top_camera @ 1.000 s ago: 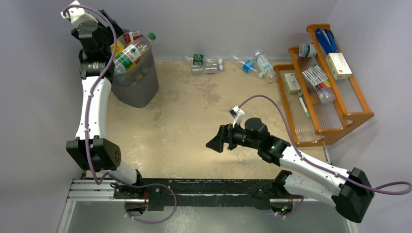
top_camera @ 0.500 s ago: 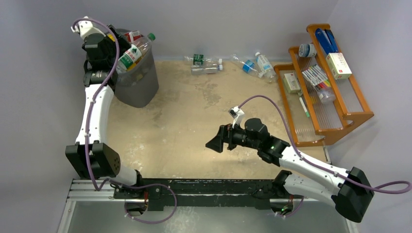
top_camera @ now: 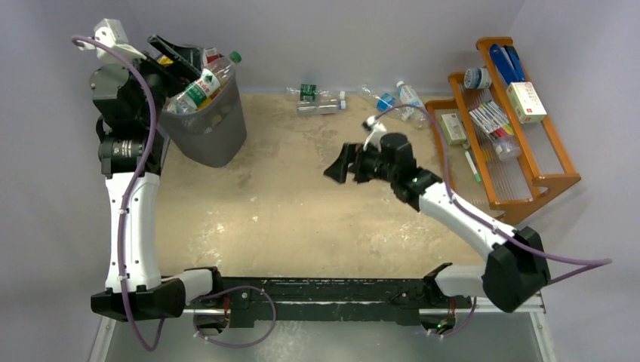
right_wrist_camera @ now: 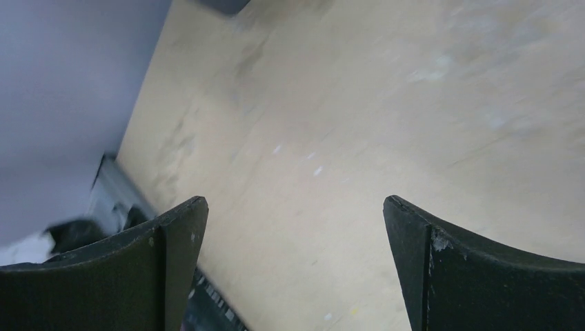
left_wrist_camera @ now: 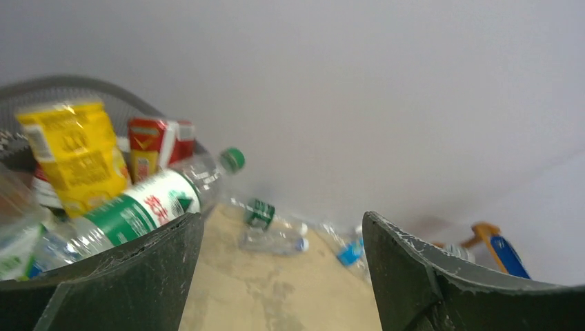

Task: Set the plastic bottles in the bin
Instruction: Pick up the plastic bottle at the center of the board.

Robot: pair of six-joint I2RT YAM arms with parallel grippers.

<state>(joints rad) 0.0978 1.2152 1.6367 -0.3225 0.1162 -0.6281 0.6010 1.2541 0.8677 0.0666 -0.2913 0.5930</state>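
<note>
**Go low and square for the far bottles**

The right gripper is spread and empty over the table; steer it to the loose bottles at the far edge, square across one body; the left gripper, apart and empty, hangs by the heaped bin.

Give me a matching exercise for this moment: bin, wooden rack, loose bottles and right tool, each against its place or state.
Things:
1. bin
2. wooden rack
3. loose bottles
4. right tool

Places or states:
a. lying at the back, outside the bin
b. open, holding nothing
c. far left corner, filled past the rim
d. on the right, orange, with shelves

Pairs: 1-c, 2-d, 3-a, 4-b
</note>
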